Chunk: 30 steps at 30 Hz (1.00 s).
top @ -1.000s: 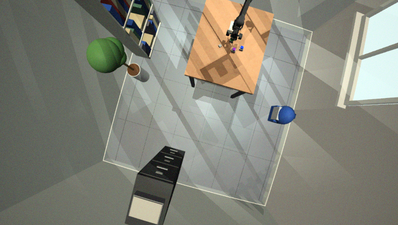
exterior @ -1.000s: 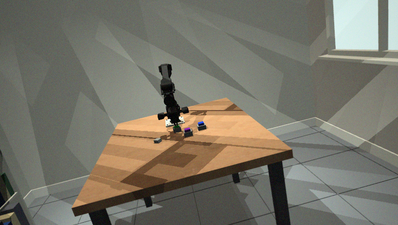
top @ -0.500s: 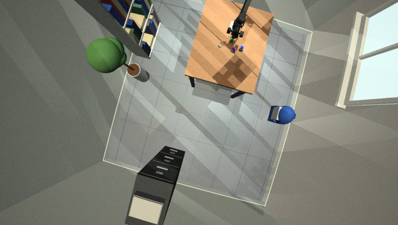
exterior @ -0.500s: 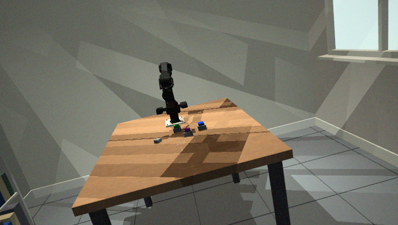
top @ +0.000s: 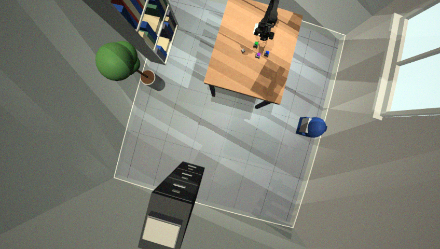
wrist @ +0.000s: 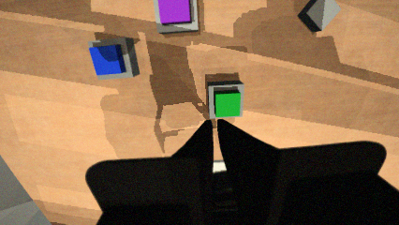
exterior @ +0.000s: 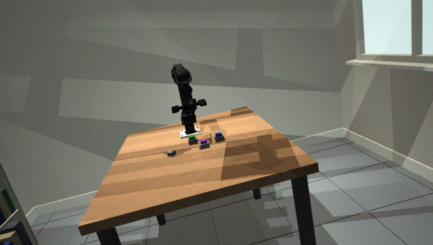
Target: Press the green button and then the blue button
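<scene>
The green button [top: 256, 44] [exterior: 191, 137] [wrist: 228, 104] sits in a grey housing on the table, its cap standing up. The blue button [top: 266, 53] [exterior: 218, 134] [wrist: 107, 60] sits in its own housing, at the upper left in the wrist view, its cap raised. My gripper [wrist: 214, 125] is shut and holds nothing. Its tips are in the air above the table; in the wrist view they show just below the green button's near edge, with no contact visible. In the top and exterior views the fingertips are too small or hidden to make out.
A purple button [top: 258, 54] [exterior: 203, 141] [wrist: 174, 10] stands between and beyond the green and blue ones. A small grey block [top: 243, 50] [exterior: 171, 153] [wrist: 323, 11] lies off to the side, at the upper right in the wrist view. The white base plate [exterior: 184, 133] is behind the green button.
</scene>
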Each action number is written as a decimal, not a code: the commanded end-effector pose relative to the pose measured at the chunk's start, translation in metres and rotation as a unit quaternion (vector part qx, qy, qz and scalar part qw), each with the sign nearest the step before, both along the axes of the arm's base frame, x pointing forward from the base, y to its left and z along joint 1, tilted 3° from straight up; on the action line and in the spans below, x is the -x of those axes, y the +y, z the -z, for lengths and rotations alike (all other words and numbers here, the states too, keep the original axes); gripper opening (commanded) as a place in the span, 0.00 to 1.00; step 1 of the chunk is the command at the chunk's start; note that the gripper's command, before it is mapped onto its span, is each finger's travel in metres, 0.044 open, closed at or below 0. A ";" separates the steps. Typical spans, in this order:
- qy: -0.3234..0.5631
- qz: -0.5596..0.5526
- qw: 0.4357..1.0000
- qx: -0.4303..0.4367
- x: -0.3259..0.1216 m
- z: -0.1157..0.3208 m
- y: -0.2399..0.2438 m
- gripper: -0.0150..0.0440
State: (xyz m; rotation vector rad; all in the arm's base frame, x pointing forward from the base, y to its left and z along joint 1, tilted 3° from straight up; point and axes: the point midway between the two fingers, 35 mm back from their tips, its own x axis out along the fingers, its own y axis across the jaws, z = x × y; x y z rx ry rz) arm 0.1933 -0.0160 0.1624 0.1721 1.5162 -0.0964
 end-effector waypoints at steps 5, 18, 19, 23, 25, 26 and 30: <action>-0.004 -0.003 1.000 -0.003 -0.055 -0.008 0.078 0.29; -0.003 0.009 1.000 -0.005 -0.070 0.046 0.112 0.29; -0.003 0.009 1.000 -0.005 -0.070 0.052 0.112 0.29; -0.003 0.009 1.000 -0.005 -0.070 0.054 0.112 0.29; -0.003 0.009 1.000 -0.005 -0.070 0.055 0.112 0.29; -0.003 0.009 1.000 -0.005 -0.070 0.057 0.112 0.29; -0.003 0.009 1.000 -0.005 -0.071 0.063 0.113 0.29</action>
